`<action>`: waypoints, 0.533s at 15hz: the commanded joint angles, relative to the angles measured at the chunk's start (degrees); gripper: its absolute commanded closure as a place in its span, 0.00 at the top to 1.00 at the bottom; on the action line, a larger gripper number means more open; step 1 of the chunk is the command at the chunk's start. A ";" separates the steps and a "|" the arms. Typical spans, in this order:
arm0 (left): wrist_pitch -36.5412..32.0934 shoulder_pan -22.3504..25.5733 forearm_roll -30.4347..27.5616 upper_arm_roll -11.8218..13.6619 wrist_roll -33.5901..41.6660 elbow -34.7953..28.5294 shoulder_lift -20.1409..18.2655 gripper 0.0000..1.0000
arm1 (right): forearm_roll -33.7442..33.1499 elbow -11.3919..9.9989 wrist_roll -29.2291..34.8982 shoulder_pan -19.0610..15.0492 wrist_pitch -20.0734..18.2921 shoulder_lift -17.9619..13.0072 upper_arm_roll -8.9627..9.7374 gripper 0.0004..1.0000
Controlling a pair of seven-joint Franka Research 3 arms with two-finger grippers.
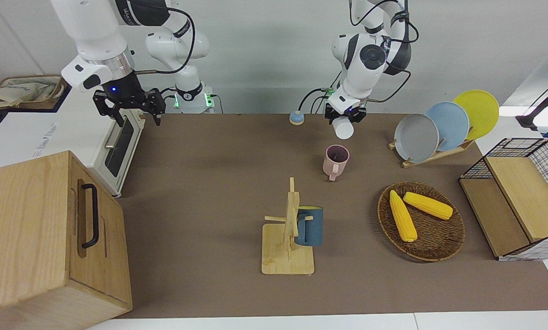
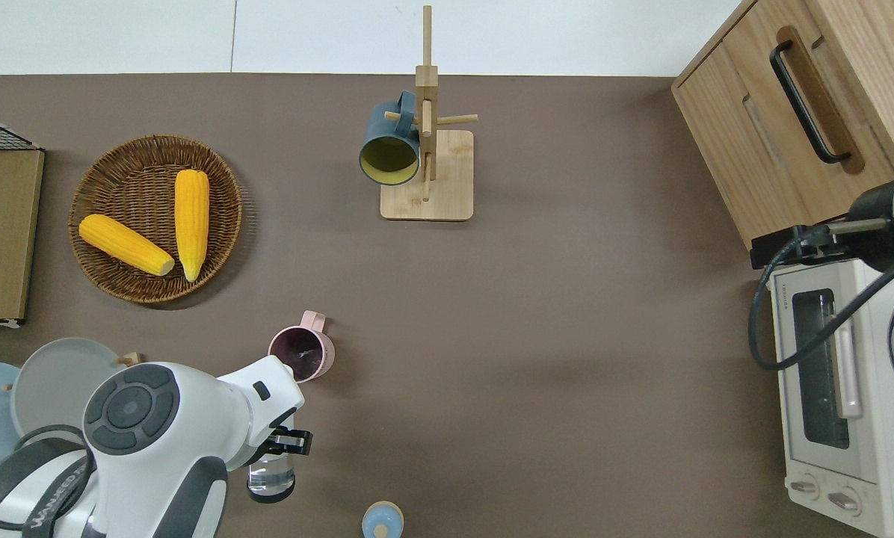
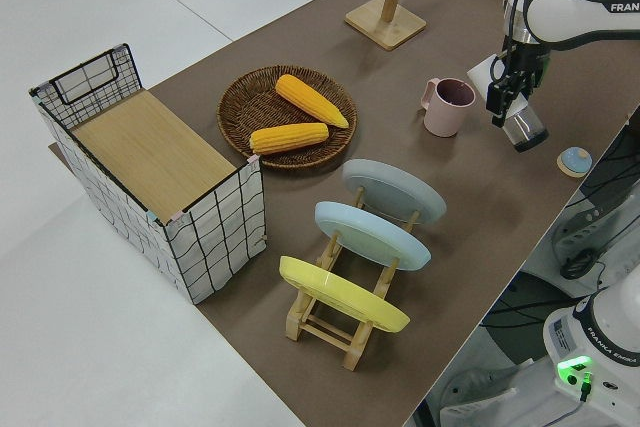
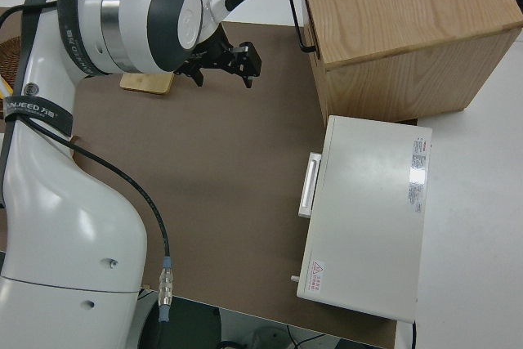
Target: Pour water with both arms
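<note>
Left gripper (image 1: 345, 120) jaws closed on a clear container with a white end, held off the worktop (image 2: 537, 359) and tipped, mouth angled toward the pink mug (image 1: 335, 161). In overhead the container (image 2: 270, 477) sits over bare worktop, a bit nearer the robots than the pink mug (image 2: 303, 351); not over the mug's mouth. Left side view shows the same: left gripper (image 3: 509, 97) gripping the container (image 3: 524, 127) near its upper part, container clear of the surface, pink mug (image 3: 447, 106) just beside it. Can't tell whether water is in the container.

Pink mug is upright on the worktop, handle pointing away from the robots, interior dark.

Right gripper (image 1: 134, 112) holds nothing, jaws spread wide. Right side view confirms: right gripper (image 4: 222, 67) gaping, nothing between the jaws, over bare worktop near the toaster oven (image 1: 113, 149).

Around it:
- Small blue round object (image 1: 296, 118) on the worktop close to the robots, near the held container.
- Wooden mug tree (image 1: 289, 233) farther from the robots, blue mug (image 1: 309, 226) hanging on it.
- Wicker basket (image 1: 443, 245) with two corn cobs (image 1: 402, 215), toward the left arm's end.
- Plate rack (image 1: 432, 153) with grey, blue and yellow plates standing on edge.
- Wire crate (image 1: 521, 197) with wooden panels at the left arm's end.
- Wooden cabinet (image 1: 31, 238) beside the toaster oven at the right arm's end.
</note>
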 commanded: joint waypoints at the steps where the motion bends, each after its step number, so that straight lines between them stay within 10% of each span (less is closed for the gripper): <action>1: -2.61 0.44 1.50 0.21 -1.13 2.73 0.21 0.00 | 0.92 -0.29 -0.68 -0.27 -0.58 -0.61 0.01 0.98; 8: -3.75 0.44 1.50 0.21 -1.13 3.87 0.30 0.00 | 0.92 -0.29 -0.68 -0.27 -0.58 -0.61 0.01 0.98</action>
